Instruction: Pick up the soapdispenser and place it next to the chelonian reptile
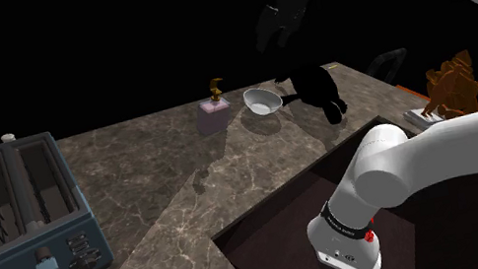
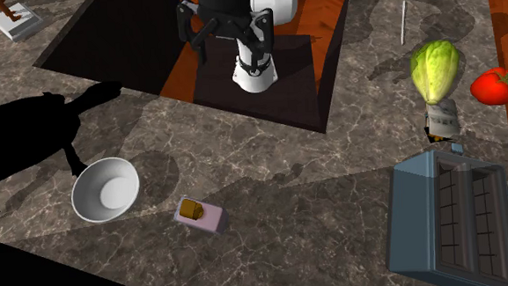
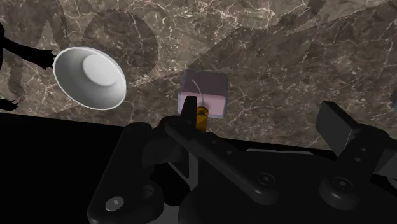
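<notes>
Marbled counter (image 1: 183,168): pincer (image 3: 262,118) released, soap dispenser (image 3: 203,95) below, off-centre under one jaw; descending risks toppling it

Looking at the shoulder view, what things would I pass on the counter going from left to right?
Toaster → soap dispenser → white bowl → black turtle figure → brown figurine.

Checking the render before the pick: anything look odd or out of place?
The turtle beside the bowl is drawn flat black with no shading, like a silhouette, possibly a missing texture. Otherwise nothing stands out: the dispenser stands upright on the counter, and nothing is spilled or tipped.
</notes>
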Available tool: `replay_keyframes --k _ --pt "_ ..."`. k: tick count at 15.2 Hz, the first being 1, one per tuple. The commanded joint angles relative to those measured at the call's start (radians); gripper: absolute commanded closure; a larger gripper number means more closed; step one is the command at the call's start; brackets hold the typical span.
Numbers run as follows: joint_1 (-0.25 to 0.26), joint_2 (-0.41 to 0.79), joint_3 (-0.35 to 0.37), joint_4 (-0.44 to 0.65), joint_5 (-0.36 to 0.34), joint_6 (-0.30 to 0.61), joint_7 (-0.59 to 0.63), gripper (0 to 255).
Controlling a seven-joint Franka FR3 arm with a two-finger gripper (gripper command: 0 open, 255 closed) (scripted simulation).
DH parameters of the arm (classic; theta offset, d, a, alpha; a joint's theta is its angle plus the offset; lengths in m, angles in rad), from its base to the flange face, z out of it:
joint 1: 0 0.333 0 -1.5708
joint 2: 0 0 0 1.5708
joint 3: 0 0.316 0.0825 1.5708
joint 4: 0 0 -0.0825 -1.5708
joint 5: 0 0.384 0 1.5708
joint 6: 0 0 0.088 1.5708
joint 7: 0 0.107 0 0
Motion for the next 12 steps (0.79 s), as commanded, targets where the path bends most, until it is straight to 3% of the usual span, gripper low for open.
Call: replay_keyframes --k 1,12 --pt "0.0 0.0 0.0 0.0 0.0 0.0 0.0 0" --pt "0.021 0.233 -0.198 -0.101 0.069 0.37 -0.171 0"
